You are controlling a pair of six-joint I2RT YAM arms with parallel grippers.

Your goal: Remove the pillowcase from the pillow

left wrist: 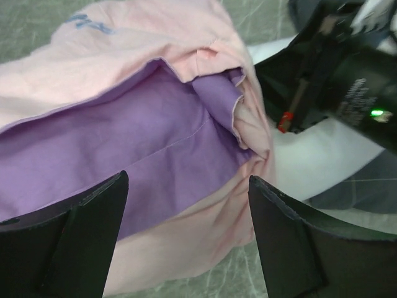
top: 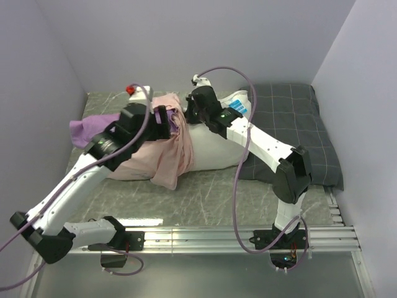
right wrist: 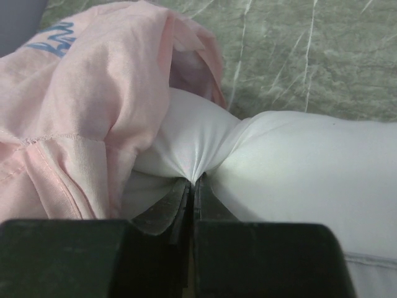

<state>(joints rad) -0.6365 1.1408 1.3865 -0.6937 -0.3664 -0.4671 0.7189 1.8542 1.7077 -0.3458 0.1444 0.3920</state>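
The pillowcase [top: 166, 156], pale pink inside out with purple showing [top: 84, 130], lies bunched over the left part of the white pillow [top: 214, 152]. In the left wrist view the pillowcase [left wrist: 124, 143] spreads below my open left gripper [left wrist: 186, 186], whose jaws stand wide apart and hold nothing. My right gripper [right wrist: 193, 181] is shut on a pinched fold of the pillow [right wrist: 298, 161], right beside the pillowcase edge [right wrist: 93, 112]. From above, the left gripper [top: 166, 121] and right gripper [top: 186, 115] sit close together over the pillowcase opening.
A dark grey checked pillow [top: 298, 130] lies at the right, partly under the white one. A red-topped part of my left arm shows at the back left. Grey walls close the back and sides. A metal rail [top: 236, 239] runs along the near edge.
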